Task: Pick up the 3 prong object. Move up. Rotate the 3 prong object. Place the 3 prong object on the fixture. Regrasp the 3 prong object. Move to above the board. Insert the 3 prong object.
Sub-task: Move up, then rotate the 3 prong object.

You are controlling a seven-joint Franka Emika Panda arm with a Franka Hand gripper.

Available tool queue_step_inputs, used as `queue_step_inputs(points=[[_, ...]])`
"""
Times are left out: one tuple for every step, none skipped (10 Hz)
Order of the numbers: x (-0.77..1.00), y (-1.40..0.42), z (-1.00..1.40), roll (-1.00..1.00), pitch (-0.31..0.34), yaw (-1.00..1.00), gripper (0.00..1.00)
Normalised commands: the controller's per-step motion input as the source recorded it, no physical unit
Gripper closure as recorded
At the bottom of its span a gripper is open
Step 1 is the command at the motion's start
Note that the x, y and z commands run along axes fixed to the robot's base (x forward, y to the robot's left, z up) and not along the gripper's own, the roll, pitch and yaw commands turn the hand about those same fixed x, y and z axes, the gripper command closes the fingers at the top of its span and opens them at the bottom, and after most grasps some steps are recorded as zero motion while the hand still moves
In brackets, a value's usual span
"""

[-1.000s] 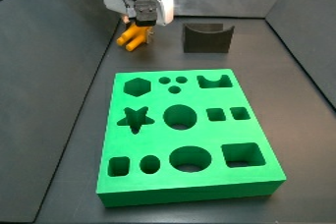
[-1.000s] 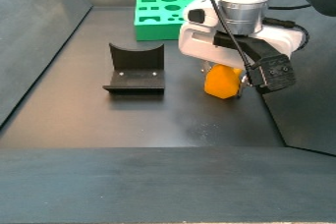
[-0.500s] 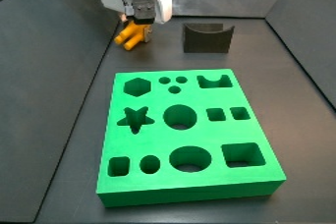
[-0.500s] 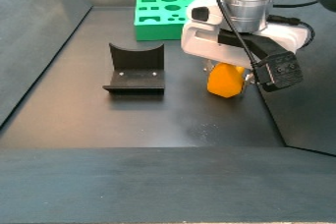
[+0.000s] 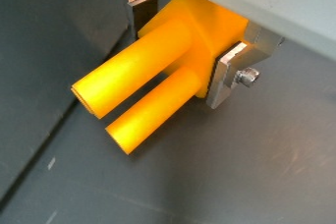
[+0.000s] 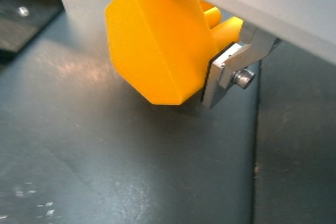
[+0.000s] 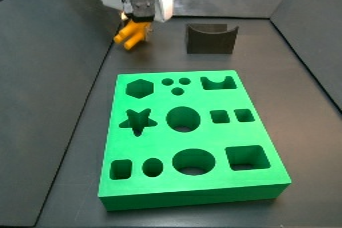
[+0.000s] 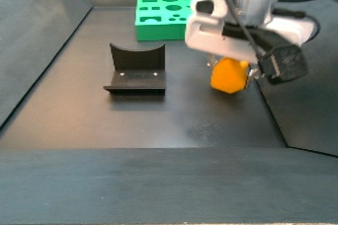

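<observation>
— Two silver fingers (image 5: 234,71) appear in both wrist views; what lies between them?

— The gripper (image 5: 184,31) is clamped on the 3 prong object (image 5: 157,81), an orange-yellow block. One plate presses each flank of the block, and its round prongs project clear of the fingers. In a wrist view its faceted, tapered end (image 6: 155,53) faces the camera, with the dark tray floor (image 6: 118,159) beneath it.

— Where does the gripper stand in the wider scene?

— In a side view the gripper (image 7: 134,24) hangs near the far corner of the tray, with the 3 prong object (image 7: 128,36) tilted below it. In a side view the block (image 8: 230,74) seems to hang just above the floor (image 8: 145,130), though whether it touches cannot be told.

— And the remaining task items?

— The fixture (image 7: 210,38), a dark block with a curved notch in its top, stands near the gripper and apart from it; it shows in both side views (image 8: 134,69). The board (image 7: 190,138), a bright green slab with shaped cutouts, lies well apart from both (image 8: 164,16).
</observation>
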Motion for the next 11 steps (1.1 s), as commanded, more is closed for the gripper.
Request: queue_step_inputs(points=[[0.02, 0.03, 0.62, -0.04, 0.064, 0.01, 1.0], [0.02, 0.01, 0.45, -0.08, 0.09, 0.01, 1.0], [0.01, 0.0, 0.37, -0.1, 0.087, 0.02, 1.0], [0.0, 0.0, 0.21, -0.13, 0.069, 0.02, 1.0], [0.72, 0.3, 0.83, 0.0, 0.0, 0.0, 1.0], [0.7, 0.29, 0.75, -0.02, 0.003, 0.0, 1.0], [0.49, 0.18, 0.55, -0.06, 0.083, -0.02, 1.0], [0.23, 0.08, 0.35, -0.1, 0.099, -0.02, 1.0], [0.13, 0.05, 0.26, -0.12, 0.084, -0.02, 1.0], [0.0, 0.0, 0.0, 0.0, 0.0, -1.0, 1.0], [-0.01, 0.0, -0.05, 0.0, 0.0, -1.0, 1.0]])
